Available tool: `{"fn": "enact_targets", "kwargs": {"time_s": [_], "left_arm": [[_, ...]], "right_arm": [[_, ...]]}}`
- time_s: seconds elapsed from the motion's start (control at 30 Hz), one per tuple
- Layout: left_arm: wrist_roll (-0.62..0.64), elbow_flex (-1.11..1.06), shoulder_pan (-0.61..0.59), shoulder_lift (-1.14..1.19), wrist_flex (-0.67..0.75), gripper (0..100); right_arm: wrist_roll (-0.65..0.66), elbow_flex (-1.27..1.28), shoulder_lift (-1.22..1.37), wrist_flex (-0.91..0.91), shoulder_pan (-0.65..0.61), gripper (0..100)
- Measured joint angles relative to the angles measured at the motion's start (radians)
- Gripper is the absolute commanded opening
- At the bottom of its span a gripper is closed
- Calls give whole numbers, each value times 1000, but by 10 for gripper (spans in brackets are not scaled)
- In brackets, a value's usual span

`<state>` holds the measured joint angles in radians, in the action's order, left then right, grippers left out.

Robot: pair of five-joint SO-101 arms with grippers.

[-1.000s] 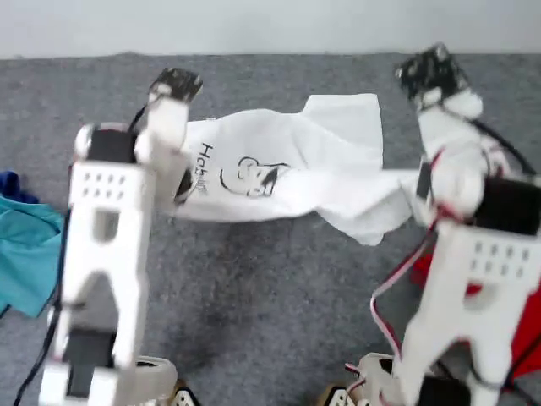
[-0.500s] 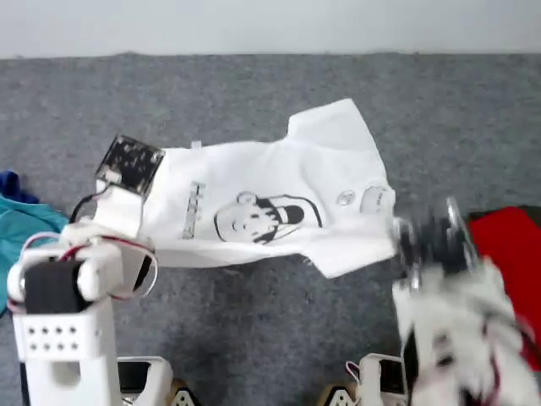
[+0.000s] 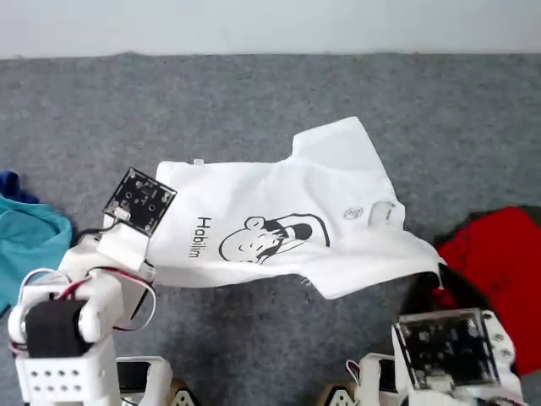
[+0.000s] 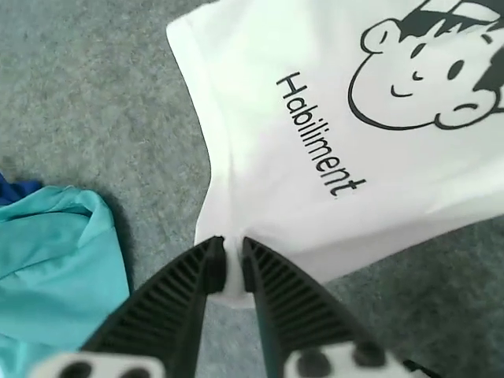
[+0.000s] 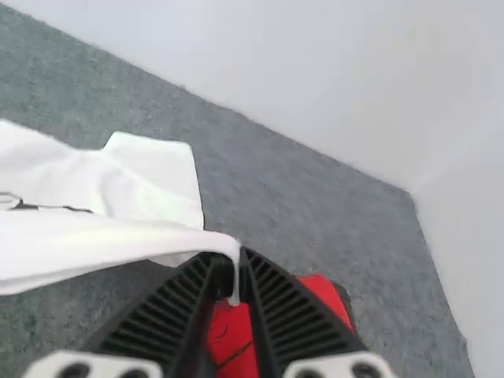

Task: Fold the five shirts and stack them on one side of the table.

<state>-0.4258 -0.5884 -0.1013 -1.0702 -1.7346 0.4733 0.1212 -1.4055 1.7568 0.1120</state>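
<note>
Down at the near edge, both arms sit folded back close to their bases. Between them is a bare strip of grey table [image 3: 254,338] in front of the shirt's near hem.

Left gripper [image 4: 227,253], near-left: jaws clenched on the near-left edge of the white shirt [image 3: 279,220], cloth pinched right between the fingertips, wrist tipped down at the table. Just outside it lies the teal shirt [image 3: 30,245], crumpled at the table's left edge, close to the white one but apart from it. A bit of blue cloth [image 3: 8,184] sits beyond that.

Right gripper [image 5: 234,272], near-right: jaws clamped on the white shirt's near-right corner, wrist angled so its camera looks out across the table. The red shirt [image 3: 499,254] is bunched just beside it, at the right edge.

The white shirt lies spread mid-table, print up, one sleeve [image 3: 338,144] pointing to the far side. Beyond it, a broad open band of grey runs to the pale wall [image 3: 270,25].
</note>
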Motion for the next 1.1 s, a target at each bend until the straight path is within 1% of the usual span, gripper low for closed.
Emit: {"fn": "enact_targets", "kwargs": {"time_s": [0.1, 0.2, 0.33, 0.43, 0.67, 0.73, 0.83, 0.93, 1.1], "left_arm": [[-3, -2, 0, -31, 0, 13], [-5, -12, 0, -31, 0, 13], [-5, -18, 0, 74, 12, 13], [-2, -18, 0, 190, 78, 13], [3, -18, 0, 563, 339, 13], [12, -9, 0, 678, 413, 13], [41, 63, 0, 844, 509, 13], [72, 189, 0, 1002, 549, 13], [87, 436, 0, 1257, 559, 13]], "right_arm": [[-9, -17, 0, 0, 0, 10], [-9, 40, -2, 0, 0, 10], [-2, 195, 28, -11, 0, 10], [31, 315, 87, -87, 0, 10], [49, 572, 319, -439, -25, 10], [49, 589, 387, -555, -26, 10], [49, 595, 500, -727, -26, 10], [52, 595, 637, -888, -26, 10], [52, 595, 876, -1172, -26, 10]]}}
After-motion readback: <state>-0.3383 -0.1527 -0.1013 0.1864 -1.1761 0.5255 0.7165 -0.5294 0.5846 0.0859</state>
